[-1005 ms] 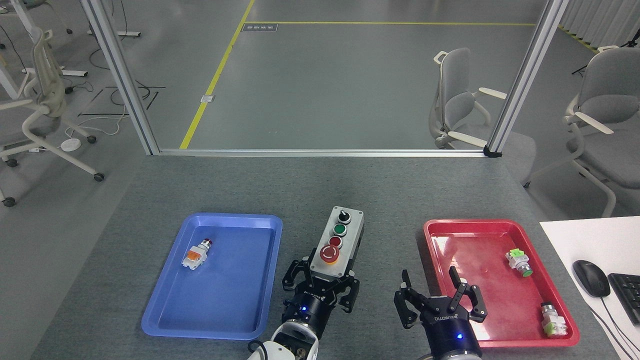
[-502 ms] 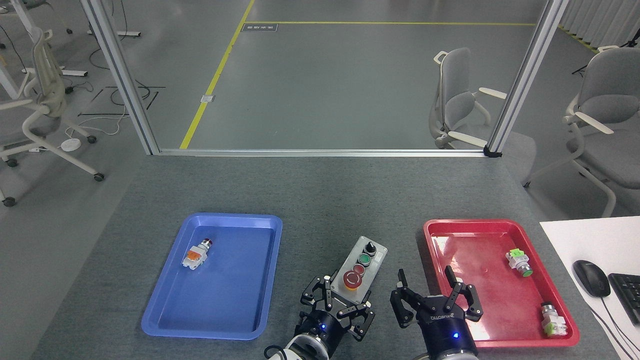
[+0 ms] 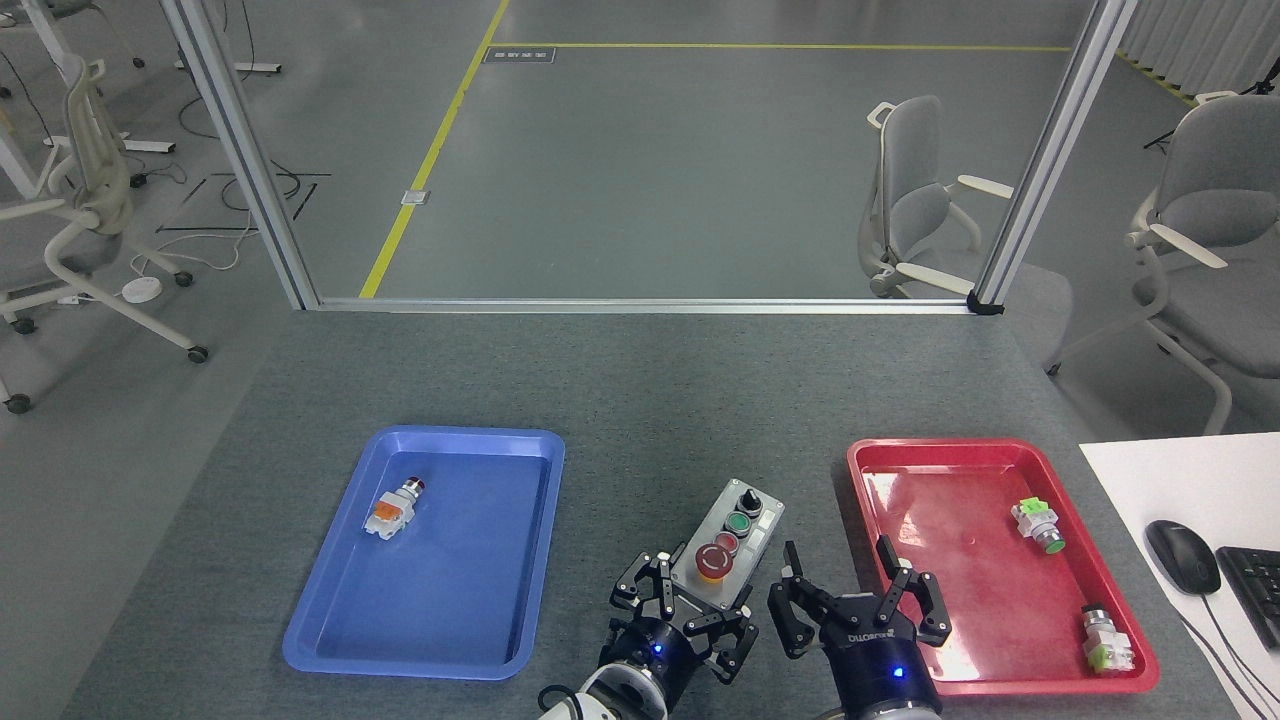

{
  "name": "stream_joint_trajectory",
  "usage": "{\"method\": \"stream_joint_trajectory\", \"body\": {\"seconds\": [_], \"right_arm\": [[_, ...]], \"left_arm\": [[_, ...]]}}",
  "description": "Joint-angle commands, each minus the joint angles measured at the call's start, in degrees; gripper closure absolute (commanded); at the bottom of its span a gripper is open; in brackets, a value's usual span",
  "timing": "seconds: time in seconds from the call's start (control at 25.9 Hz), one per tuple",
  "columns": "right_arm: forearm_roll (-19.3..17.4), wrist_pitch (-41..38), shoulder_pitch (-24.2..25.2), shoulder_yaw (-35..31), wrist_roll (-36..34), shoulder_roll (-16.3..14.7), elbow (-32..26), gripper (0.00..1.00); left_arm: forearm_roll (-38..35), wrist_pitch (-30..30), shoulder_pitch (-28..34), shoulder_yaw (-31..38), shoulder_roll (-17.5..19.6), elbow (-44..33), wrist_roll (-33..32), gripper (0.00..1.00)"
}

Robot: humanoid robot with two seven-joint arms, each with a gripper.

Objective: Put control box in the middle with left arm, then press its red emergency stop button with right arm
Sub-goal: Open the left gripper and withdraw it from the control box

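The left gripper has let go of the near end of the control box, which is now in the bare middle between the blue tray and red tray, though whether it rests on the felt I cannot tell. The right gripper waits just beside it, fingers spread, handy for the stop button. The box is light grey, angled, with its row of controls facing up.
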Motion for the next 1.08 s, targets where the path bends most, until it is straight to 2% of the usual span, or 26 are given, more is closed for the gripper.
{"method": "stream_joint_trajectory", "body": {"seconds": [0.0,0.12,0.19,0.31,0.43,0.58,0.62,0.66,0.7,0.73,0.81,0.89,1.04], "right_arm": [[0.4,0.1,0.0,0.1,0.1,0.2,0.1,0.04],[0.9,0.1,-0.1,0.1,0.1,0.5,0.1,0.04],[0.9,0.1,0.0,0.2,0.1,0.6,0.1,0.06],[1.0,-0.1,-0.1,0.2,0.1,0.6,0.2,0.11],[1.1,-0.2,-0.1,0.3,0.1,1.1,0.4,0.12],[1.1,-0.2,-0.1,0.9,0.1,1.4,0.6,0.22],[1.1,0.0,-0.1,1.3,0.1,1.5,0.6,0.26],[1.1,0.4,-0.2,1.5,0.1,1.7,0.7,0.38],[1.1,0.5,-0.2,1.5,0.0,2.0,0.9,0.57],[1.1,0.5,-0.2,1.6,-0.1,2.2,1.3,0.71],[1.1,0.5,-0.4,2.8,-0.4,2.4,2.1,0.87],[1.2,0.5,-0.9,4.4,-0.4,2.7,2.7,0.99],[2.4,1.2,-2.5,8.0,0.6,3.4,4.8,1.00]], "left_arm": [[0.1,0.7,0.3,0.3,0.1,-1.9,1.0,0.02],[0.1,1.1,1.9,0.4,0.2,-3.8,1.1,0.02],[0.2,0.8,3.5,0.5,1.6,-7.0,1.1,0.02],[0.5,0.2,6.7,1.3,9.1,-14.1,1.1,0.02],[1.1,-1.0,12.0,4.5,14.2,-21.4,1.1,0.01],[1.2,-6.9,20.1,13.8,20.4,-31.2,1.1,0.01],[1.2,-8.9,22.2,16.8,21.0,-33.4,1.1,0.01],[1.2,-11.0,24.5,20.4,21.3,-35.7,1.1,0.01],[1.2,-13.3,27.0,24.4,21.9,-38.1,1.1,0.01],[1.2,-15.8,28.9,28.8,22.2,-40.3,1.1,0.01],[1.2,-20.7,31.8,37.5,22.2,-43.4,1.1,0.01],[1.2,-25.0,32.5,46.3,21.8,-43.8,1.1,0.01],[1.8,-26.8,30.8,56.2,21.4,-42.6,1.1,0.01]]}}
